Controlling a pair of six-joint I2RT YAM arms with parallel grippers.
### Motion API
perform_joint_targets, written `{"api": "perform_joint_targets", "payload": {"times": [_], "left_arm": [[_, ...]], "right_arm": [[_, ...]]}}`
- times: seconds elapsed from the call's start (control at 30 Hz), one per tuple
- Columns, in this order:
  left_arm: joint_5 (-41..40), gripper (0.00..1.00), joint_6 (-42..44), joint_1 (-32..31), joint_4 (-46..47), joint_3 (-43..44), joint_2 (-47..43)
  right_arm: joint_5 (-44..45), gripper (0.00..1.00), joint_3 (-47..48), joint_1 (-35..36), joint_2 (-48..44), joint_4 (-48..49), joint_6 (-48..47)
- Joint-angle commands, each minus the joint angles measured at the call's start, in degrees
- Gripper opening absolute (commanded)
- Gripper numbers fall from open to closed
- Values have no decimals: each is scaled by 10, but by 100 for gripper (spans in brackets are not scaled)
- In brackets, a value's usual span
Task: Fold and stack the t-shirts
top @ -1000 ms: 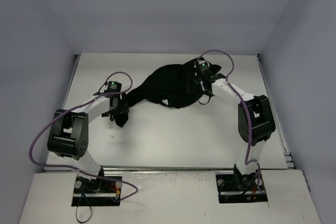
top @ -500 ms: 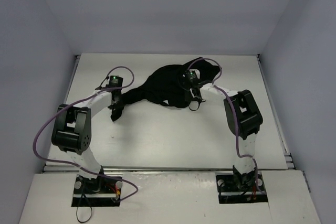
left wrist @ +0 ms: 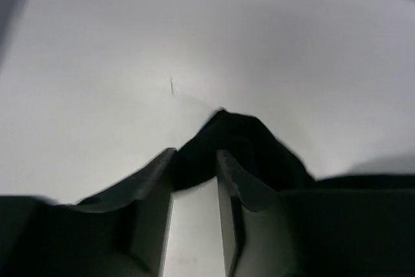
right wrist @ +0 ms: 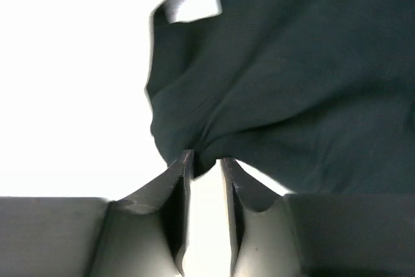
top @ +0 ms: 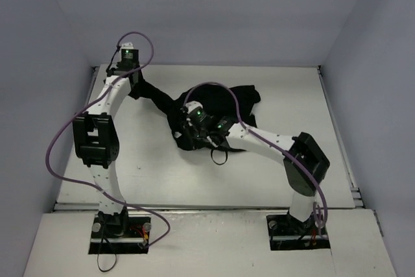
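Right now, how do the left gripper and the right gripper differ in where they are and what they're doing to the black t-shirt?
The left gripper reaches to the far left corner of the table; the right gripper sits mid-table. The left gripper holds a thin, pulled-out end of the t-shirt; the right gripper holds the bunched main part's near edge. Both have fingers pinched on black cloth.

the right gripper (right wrist: 206,160) pinches a bunched fold of the black t-shirt (right wrist: 292,82) between its jaw tips, which stand close together. the cloth (wrinkled, blurred along its upper edge) spreads up and to the right, and the bare white table (right wrist: 65,95) shows at left.
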Motion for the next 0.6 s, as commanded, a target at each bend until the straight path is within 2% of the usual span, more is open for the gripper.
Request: {"api": "perform_joint_targets", "payload": {"times": [0.0, 0.07, 0.1, 0.2, 0.3, 0.43, 0.57], "left_arm": [[43, 59, -4, 24, 7, 97, -39], [57, 73, -2, 25, 13, 91, -67], [65, 77, 0, 25, 19, 78, -86], [95, 81, -13, 17, 17, 9, -156], [111, 81, -38, -17, 13, -111, -246], [61, 81, -70, -187, -12, -215, -303], [-5, 81, -130, -313, -15, -291, -309]], "right_arm": [[10, 43, 57, -14, -59, -24, -14], [58, 48, 54, -50, -74, -37, -20], [73, 51, 50, -80, -82, -43, -19], [106, 55, 33, -164, -105, -54, -22], [115, 56, 22, -227, -111, -57, -31], [107, 56, 17, -291, -108, -57, -23], [112, 56, 5, -327, -116, -57, -24]]}}
